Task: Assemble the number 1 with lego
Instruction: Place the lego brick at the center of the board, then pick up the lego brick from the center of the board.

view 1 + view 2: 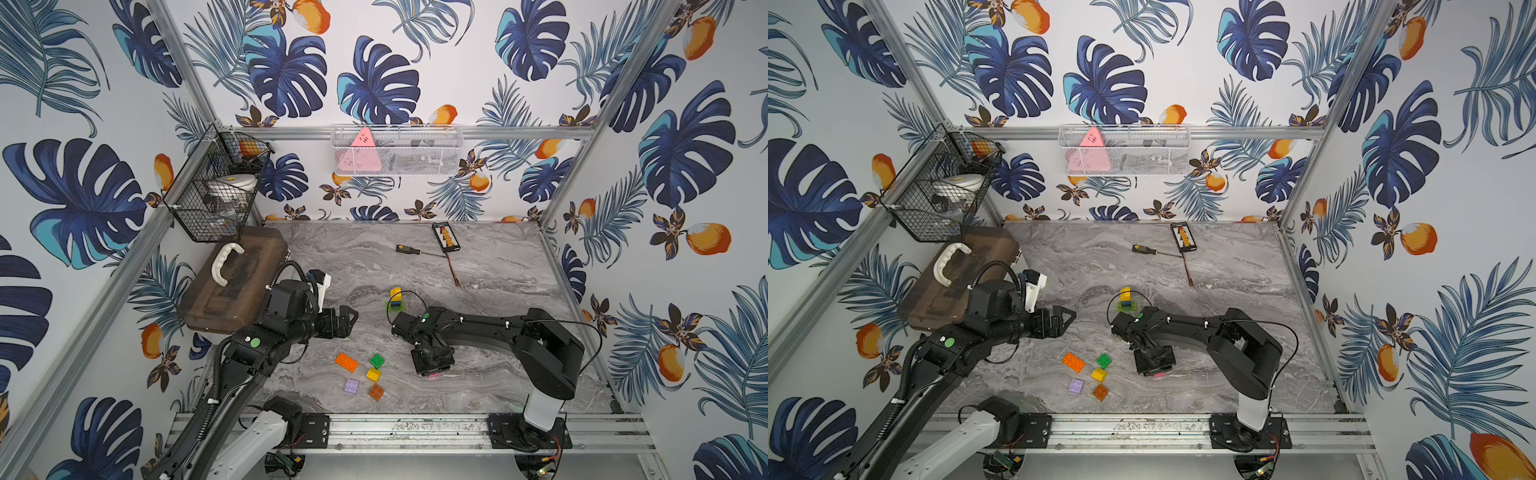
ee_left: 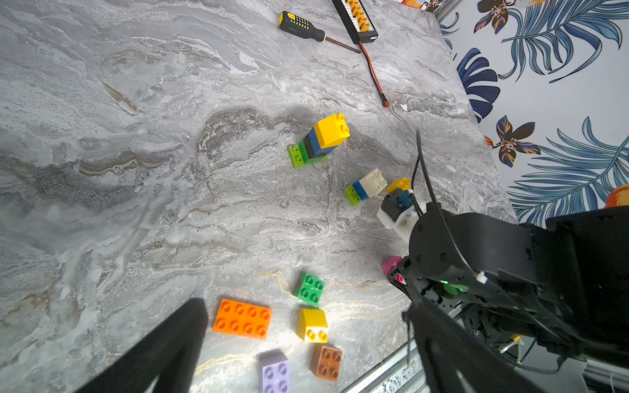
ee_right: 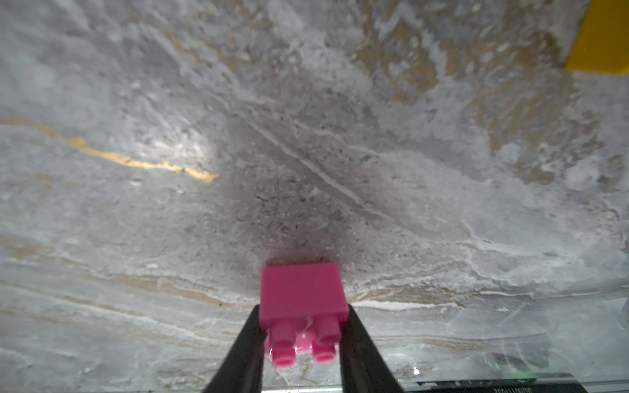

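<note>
Notably, a pink triangular object is kept in the upper-centre white mesh basket, a pink lego brick is pinched by the right gripper, and the left gripper is spread wide.

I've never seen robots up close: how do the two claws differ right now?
The left claw is spread wide and empty; the right claw is shut on a pink brick. The left claw reaches out sideways; the right claw points down at the table. Both are black with two fingers.
</note>
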Controlling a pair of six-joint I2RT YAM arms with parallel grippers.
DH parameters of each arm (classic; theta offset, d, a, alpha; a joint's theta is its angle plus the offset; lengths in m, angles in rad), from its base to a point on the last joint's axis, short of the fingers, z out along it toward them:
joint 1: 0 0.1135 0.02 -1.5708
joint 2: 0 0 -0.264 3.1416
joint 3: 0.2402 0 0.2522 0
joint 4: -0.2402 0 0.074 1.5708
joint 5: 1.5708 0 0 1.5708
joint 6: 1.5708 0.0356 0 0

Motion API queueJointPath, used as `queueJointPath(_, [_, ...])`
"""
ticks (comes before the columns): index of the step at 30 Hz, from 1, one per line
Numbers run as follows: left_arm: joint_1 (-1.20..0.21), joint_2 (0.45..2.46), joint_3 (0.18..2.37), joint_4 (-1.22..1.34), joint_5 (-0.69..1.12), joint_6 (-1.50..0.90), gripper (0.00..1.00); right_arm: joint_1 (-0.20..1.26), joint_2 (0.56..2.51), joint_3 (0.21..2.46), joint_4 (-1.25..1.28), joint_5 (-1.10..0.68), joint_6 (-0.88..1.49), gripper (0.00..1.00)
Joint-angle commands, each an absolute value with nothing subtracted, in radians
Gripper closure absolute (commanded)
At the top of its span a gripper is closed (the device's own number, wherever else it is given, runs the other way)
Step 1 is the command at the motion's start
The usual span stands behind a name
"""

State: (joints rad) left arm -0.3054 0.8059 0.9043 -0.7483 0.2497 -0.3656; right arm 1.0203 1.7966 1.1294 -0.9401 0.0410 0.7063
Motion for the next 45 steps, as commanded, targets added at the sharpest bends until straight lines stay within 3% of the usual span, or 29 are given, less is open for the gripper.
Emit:
queueJointPath(1, [-0.306,0.805,0.91,-0.733,0.248,-0.365,0.01,1.023,1.757,1.106,-0.908,0.069,0.736,0.58])
queueJointPath(3, [-0.307,0.805,0.91,-0.733,0.25,-0.363,0.01,1.025,1.714,1.09,-0.897,0.071,0.75,0.51])
queueJointPath(10, [-0.306,0.802,0.91,-0.734,0.247,-0.365,0.01,1.027,1.58,1.009,-0.858,0.07,0.792,0.43])
queueJointPath(45, [-0.306,0.807,0.909,-0.734,0.247,-0.364,0.01,1.032,1.658,0.996,-0.819,0.069,0.777,0.54])
